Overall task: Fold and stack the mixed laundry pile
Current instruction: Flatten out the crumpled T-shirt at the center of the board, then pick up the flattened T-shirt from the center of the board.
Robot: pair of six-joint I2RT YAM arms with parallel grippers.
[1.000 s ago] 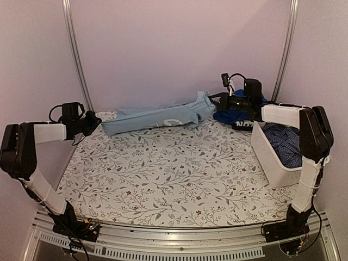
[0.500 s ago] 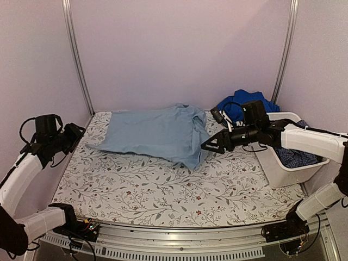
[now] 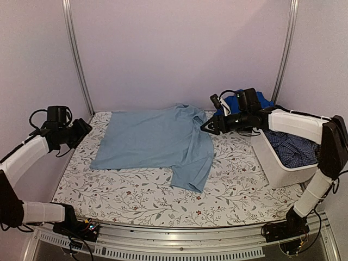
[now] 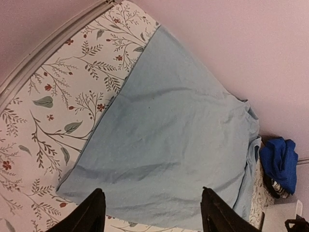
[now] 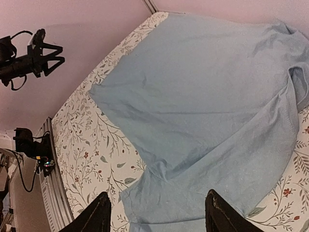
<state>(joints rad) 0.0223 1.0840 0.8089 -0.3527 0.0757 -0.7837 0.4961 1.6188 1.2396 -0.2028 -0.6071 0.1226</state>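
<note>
The shirt (image 3: pixel 152 136) is pale blue, the cover (image 3: pixel 234 179) white with leaves and flowers.

The top camera is overlooking the whole table (image 3: pixel 152 190); both wrist cameras are closely facing the same pale blue garment (image 4: pixel 169 145).

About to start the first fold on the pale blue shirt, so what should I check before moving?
1. Left gripper open, empty: ok.
2. Right gripper open, empty: ok.
3. Pale blue shirt flat on table cover: not ok, right side rumpled.
4. Shirt apart from white tub: ok.
5. Shirt apart from royal blue garment: cannot tell, right arm hides the gap from above.
</note>
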